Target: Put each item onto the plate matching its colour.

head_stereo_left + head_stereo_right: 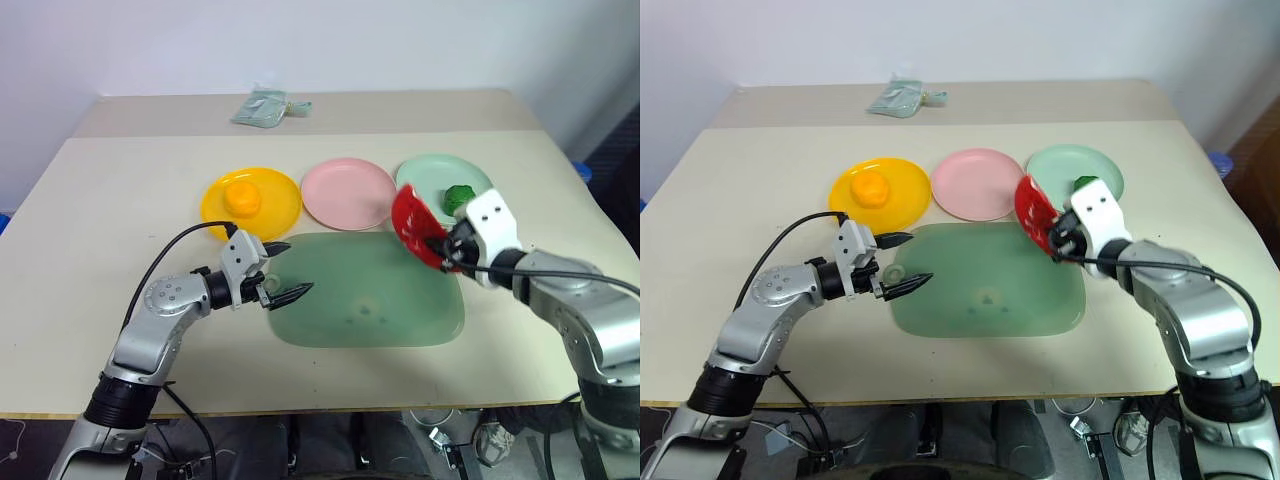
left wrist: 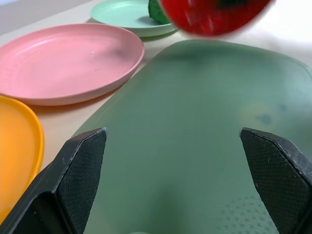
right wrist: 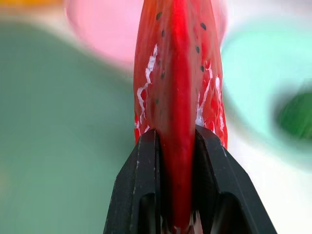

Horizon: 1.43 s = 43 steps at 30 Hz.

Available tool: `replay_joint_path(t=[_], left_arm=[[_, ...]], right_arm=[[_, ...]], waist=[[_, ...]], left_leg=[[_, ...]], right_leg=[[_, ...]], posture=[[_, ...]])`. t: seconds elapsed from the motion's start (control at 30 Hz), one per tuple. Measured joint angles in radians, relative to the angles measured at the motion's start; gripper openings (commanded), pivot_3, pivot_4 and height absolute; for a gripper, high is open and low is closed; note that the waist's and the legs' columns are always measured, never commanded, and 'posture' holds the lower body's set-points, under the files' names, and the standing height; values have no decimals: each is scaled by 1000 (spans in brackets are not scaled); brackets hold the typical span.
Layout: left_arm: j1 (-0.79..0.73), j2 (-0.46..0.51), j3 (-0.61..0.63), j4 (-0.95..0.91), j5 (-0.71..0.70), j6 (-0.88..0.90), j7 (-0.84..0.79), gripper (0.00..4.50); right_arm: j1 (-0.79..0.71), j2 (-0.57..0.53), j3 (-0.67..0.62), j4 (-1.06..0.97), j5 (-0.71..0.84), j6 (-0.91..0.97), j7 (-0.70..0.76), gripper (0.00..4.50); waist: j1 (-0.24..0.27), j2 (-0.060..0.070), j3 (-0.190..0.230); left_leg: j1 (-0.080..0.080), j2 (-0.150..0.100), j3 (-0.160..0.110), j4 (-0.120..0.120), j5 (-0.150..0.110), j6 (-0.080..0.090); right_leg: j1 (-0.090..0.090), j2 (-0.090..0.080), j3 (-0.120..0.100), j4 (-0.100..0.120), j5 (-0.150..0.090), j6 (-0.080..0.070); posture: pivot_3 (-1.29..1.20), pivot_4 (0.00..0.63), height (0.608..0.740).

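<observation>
Right gripper (image 1: 443, 247): fingers (image 3: 141, 185) pinching the red watermelon wedge (image 1: 412, 227) across its thin flat faces, one on each side, the wedge standing on edge and rising away from the fingertips. Wedge held in the air above the far right corner of the green mat (image 1: 370, 295), just short of the gap between the pink plate (image 1: 348, 192) and the mint green plate (image 1: 425, 177). Key relation: the pink plate, judged the matching one for the red wedge, lies ahead and to the left of the held wedge, close by; the right arm is plainly the nearer one, so the coming move is a short carry leftward and forward, then a lowering. Wedge's long axis runs roughly along the line of the fingers, curved rind edge outermost. Left gripper (image 1: 278, 270): fingers (image 2: 83, 170) spread wide, holding nothing, hovering over the near left edge of the mat, well apart from the wedge. Orange fruit (image 1: 242, 196): resting on the yellow plate (image 1: 280, 210). Dark-green vegetable (image 1: 458, 197): on the mint green plate, partly screened by the right hand. Table (image 1: 120, 200): beige; small pale packet (image 1: 262, 108) at the far edge. Obscured: the wedge's base within the grip, and whether it tilts sideways, hard to judge.
</observation>
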Motion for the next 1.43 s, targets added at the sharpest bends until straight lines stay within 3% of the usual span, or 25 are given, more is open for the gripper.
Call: replay_joint_path(t=[0.07,0.17,0.3,0.4,0.5,0.63,0.77,0.9,1.03,1.2,1.43], left_arm=[[11,4,21,6,0,1,11,4500],[31,9,36,6,1,1,26,4500],[43,10,39,-5,1,4,45,4500],[50,10,49,-34,0,17,67,4500],[69,11,71,-63,-1,23,90,4500],[91,1,125,-76,-22,29,137,4500],[94,0,219,-62,-25,23,191,4500],[115,42,295,10,-21,-18,199,4500],[179,86,356,94,-10,-68,190,4500],[227,91,371,99,-8,-98,167,4500],[286,80,378,68,-14,-108,176,4500]], right_arm=[[-105,55,32,70,-21,-38,-12,373],[-282,182,133,359,-108,-144,-53,373],[-369,284,192,652,-172,-281,-55,373],[-408,310,192,789,-193,-378,-31,1690],[-412,305,190,803,-215,-435,-18,3196],[-297,178,170,588,-214,-476,71,3196],[-119,46,66,371,-138,-478,200,3196],[126,-57,-115,232,-35,-455,302,3196],[368,-78,-308,231,19,-456,356,3196],[458,-81,-370,271,21,-495,383,3196],[416,-81,-358,360,11,-543,384,3196]], waist=[[-3,0,0],[-2,0,0],[9,0,0],[7,0,0],[1,0,0],[12,0,0],[8,0,0],[9,0,0],[8,0,0],[6,0,0],[6,0,0]], left_leg=[[0,0,0,0,1,-1],[0,0,1,0,3,-5],[-10,-1,1,3,3,-6],[-14,-3,1,4,4,-6],[-14,-2,1,4,4,-6],[-14,-2,0,4,4,-6],[-12,-2,0,4,3,-5],[-11,-1,-1,3,2,-3],[-9,-1,0,3,1,-1],[1,0,0,1,0,0],[3,0,0,-1,0,0]], right_leg=[[0,0,0,0,0,0],[0,0,0,1,0,0],[-8,0,-1,1,0,0],[-13,-1,-1,3,0,1],[-13,-1,-1,3,0,1],[-13,-1,-1,3,0,1],[-11,-1,-1,3,0,1],[-10,-1,-2,2,0,1],[-7,-1,-1,1,0,1],[1,-1,0,1,0,0],[4,-1,0,-1,0,0]], posture=[[0,150,740],[0,150,740],[0,150,740],[0,150,740],[0,150,740],[0,150,740],[0,150,740],[0,150,740],[0,150,740],[0,150,740],[0,150,740]])
